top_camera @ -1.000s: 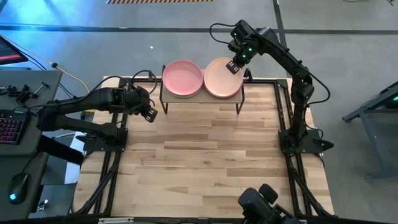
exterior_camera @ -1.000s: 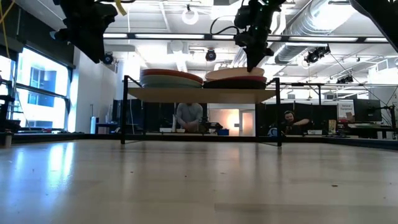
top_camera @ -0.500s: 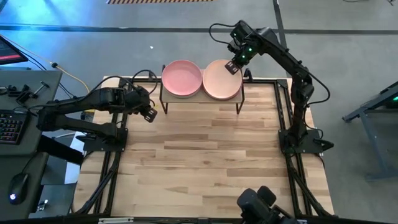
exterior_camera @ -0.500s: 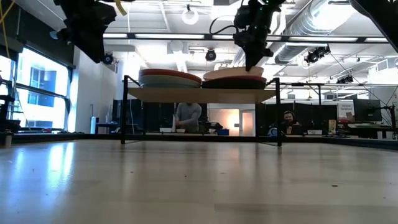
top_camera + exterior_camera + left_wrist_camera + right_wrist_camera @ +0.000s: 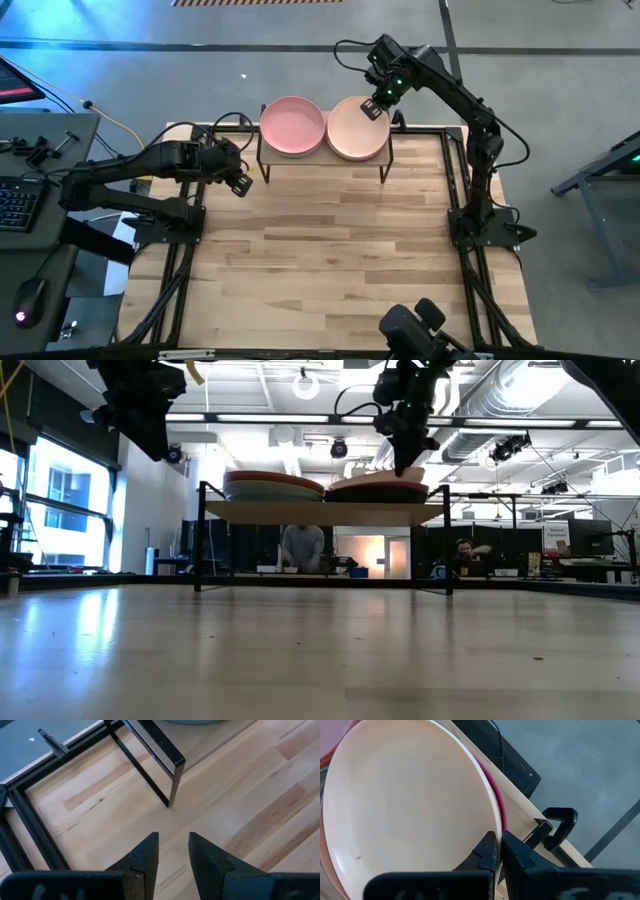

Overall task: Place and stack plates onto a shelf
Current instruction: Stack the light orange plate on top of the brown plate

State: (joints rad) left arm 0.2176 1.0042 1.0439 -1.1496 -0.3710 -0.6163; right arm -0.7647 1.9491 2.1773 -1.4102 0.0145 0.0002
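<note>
Two stacks of plates stand on the shelf [image 5: 325,157] [image 5: 320,512]. A pink plate [image 5: 293,126] tops the left stack [image 5: 272,486]. A cream plate [image 5: 357,128] [image 5: 410,805] tops the right stack, with a magenta plate's rim [image 5: 501,812] showing under it. My right gripper [image 5: 375,107] [image 5: 405,463] [image 5: 498,837] is at the cream plate's far right edge, shut on it. My left gripper [image 5: 240,183] [image 5: 173,840] hovers open above the table, near the shelf's left front leg [image 5: 172,785]. My right gripper pinches the cream plate's rim [image 5: 487,827] at its far right edge between the two fingers, coming from above and slanting down. The plate lies almost flat on the right stack [image 5: 375,487].
A black clamp [image 5: 560,822] and a black frame rail sit just beyond the shelf's far right corner. The black frame runs along the table edges [image 5: 450,170]. Bare wooden tabletop [image 5: 320,250] spreads in front of the shelf. People sit in the room behind [image 5: 300,550].
My right gripper has hardly moved over the right stack. The cream plate still lies almost flat on the stack.
</note>
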